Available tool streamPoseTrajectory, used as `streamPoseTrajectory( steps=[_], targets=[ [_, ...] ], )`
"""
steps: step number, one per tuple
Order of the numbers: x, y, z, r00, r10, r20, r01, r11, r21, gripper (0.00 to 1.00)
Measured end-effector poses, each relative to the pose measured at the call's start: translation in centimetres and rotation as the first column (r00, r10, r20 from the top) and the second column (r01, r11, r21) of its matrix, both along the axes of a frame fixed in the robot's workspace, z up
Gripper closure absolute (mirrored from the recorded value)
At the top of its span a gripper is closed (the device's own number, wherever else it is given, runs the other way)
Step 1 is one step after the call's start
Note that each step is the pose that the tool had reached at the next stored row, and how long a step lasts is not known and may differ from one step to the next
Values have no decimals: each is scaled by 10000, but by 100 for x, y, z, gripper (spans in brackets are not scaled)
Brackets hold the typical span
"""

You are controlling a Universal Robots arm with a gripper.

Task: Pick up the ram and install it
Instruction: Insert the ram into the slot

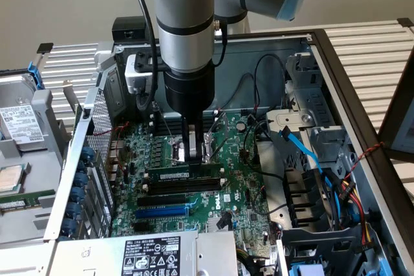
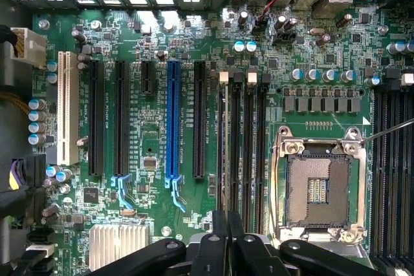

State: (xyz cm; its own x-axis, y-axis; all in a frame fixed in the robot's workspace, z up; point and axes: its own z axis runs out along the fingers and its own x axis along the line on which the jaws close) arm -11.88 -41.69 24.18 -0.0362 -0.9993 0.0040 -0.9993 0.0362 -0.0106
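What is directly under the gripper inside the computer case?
The ram stands on edge along a black memory slot, gripped at its top edge by the gripper. Its green face shows; the slot's contacts beneath it are covered.

open motherboard (image 1: 242, 185) around end effector (image 1: 195, 158) and ram (image 1: 174, 175); cables (image 1: 299, 148), drive cage (image 1: 307, 124) crowd exterior view's right, perhaps tightly

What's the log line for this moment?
gripper: shut on ram | ram: upright on edge at black memory slots | seated: cannot tell

Bright, even light; soft shadows
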Motion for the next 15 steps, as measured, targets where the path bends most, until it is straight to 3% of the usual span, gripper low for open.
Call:
streamPoseTrajectory(
  steps=[15],
  targets=[
    [-19, 0, -42, 10000, 2, 72, -2, 10000, 1, 87]
  ],
)
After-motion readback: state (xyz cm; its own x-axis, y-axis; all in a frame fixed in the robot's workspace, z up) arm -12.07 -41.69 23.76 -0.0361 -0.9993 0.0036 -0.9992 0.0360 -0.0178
